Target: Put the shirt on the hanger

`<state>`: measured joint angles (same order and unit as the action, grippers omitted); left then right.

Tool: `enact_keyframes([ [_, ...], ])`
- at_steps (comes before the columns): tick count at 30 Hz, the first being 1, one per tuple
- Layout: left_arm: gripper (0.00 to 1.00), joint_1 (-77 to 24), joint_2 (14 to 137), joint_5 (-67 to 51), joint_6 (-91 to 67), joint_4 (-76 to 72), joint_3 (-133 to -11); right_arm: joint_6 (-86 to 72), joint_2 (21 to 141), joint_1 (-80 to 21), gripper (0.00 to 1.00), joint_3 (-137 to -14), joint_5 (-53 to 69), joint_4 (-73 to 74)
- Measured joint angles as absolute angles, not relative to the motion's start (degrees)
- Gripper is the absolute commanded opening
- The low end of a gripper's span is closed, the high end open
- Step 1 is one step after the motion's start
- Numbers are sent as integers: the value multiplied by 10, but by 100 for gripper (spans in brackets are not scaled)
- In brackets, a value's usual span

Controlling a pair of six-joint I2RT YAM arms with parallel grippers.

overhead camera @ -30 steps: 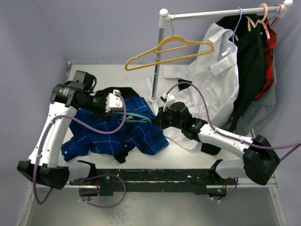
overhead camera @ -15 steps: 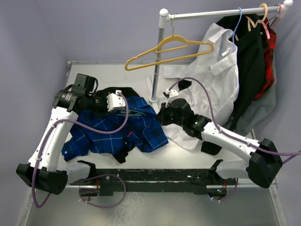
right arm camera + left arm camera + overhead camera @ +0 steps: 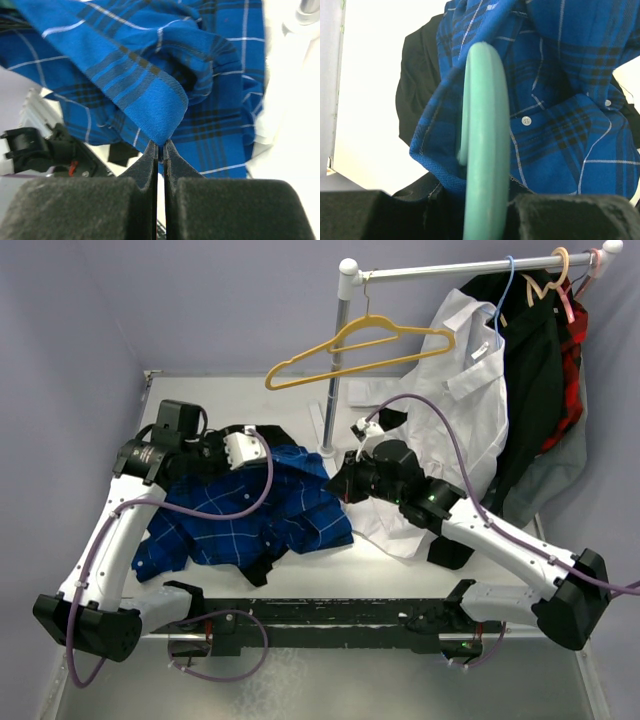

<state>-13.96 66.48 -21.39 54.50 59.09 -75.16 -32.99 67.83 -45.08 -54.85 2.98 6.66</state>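
White table (image 3: 232, 400), lilac walls (image 3: 200, 300); left end effector (image 3: 258, 468) clamps hanger (image 3: 482, 125), right end effector (image 3: 161, 147) shirt (image 3: 150, 85).

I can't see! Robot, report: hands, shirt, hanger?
Left fingers clamp hanger, tucked into shirt. Right fingers pinch shirt fold. Black garment bunched against shirt.

The top camera sits high above and behind the arm bases, looking down over the whole table (image 3: 220, 400), far enough back to take in both arms and the rail (image 3: 450, 268). The left wrist camera looks along the left gripper (image 3: 475, 217), very close to the hanger (image 3: 482, 125) and the shirt (image 3: 560, 100). The right wrist camera looks past the right gripper (image 3: 161, 148) at a fold of that shirt, which all three views share.
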Motion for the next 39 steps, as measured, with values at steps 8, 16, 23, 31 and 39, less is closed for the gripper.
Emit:
enact_keyframes([
  [8, 0, -138, 647, -266, 501, 574, -751, -381, 698, -463, 0, -531, 137, -66],
  [16, 0, -136, 625, -403, 514, 617, -751, -385, 796, -491, 0, -571, 185, -132],
  [23, 0, -133, 638, -450, 594, 682, -757, -337, 740, -496, 100, -581, 190, -84],
  [31, 0, -132, 684, -493, 685, 771, -788, -205, 501, -495, 100, -552, 156, 4],
  [39, 0, -131, 715, -503, 777, 859, -837, -22, 485, -495, 99, -540, 132, 84],
])
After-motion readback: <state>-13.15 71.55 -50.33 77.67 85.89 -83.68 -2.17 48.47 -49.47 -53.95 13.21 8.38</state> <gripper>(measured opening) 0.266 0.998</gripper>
